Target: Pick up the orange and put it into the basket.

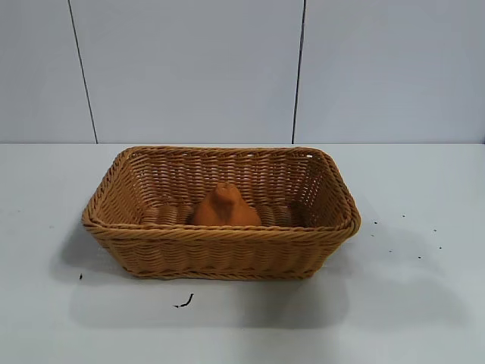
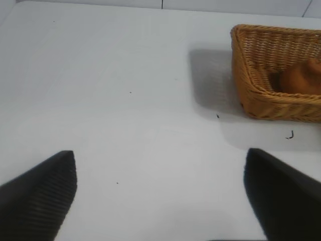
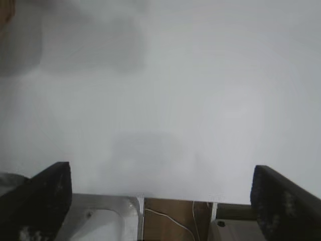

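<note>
Resting inside the basket (image 1: 227, 243), the orange (image 1: 223, 208) looks light, firm and lumpy; we would grip its broad body, not the neck. Our left gripper (image 2: 160, 191) and right gripper (image 3: 160, 196) gape wide, empty, apart from the basket.

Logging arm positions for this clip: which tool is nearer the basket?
Left, as far as the views show. The left tool hangs open over bare table with the basket and the orange ahead. The right tool, open, faces the table edge, only a bit of the basket visible.
</note>
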Robot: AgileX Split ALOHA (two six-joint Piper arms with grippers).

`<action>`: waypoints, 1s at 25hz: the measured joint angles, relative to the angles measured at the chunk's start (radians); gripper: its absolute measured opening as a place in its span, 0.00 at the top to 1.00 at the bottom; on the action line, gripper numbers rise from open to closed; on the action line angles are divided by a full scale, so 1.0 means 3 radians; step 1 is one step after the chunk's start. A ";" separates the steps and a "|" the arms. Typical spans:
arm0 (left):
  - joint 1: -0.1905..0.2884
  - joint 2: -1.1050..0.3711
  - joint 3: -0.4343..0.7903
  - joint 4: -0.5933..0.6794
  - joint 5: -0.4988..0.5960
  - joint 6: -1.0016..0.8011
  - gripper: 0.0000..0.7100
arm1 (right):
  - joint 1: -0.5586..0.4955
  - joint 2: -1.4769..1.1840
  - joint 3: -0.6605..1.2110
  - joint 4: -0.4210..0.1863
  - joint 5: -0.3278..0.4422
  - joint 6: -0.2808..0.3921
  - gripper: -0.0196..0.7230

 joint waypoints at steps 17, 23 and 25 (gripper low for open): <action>0.0000 0.0000 0.0000 0.0000 0.0000 0.0000 0.08 | 0.0000 -0.2467 0.1345 -0.0004 -0.0652 -0.0032 0.04; 0.0000 0.0000 0.0000 0.0000 0.0000 0.0000 0.08 | 0.0000 -0.3193 0.1348 0.0021 -0.0659 -0.0032 0.04; 0.0000 0.0000 0.0000 0.0000 0.0000 0.0000 0.08 | 0.0000 -0.3335 0.1348 0.0021 -0.0659 -0.0032 0.04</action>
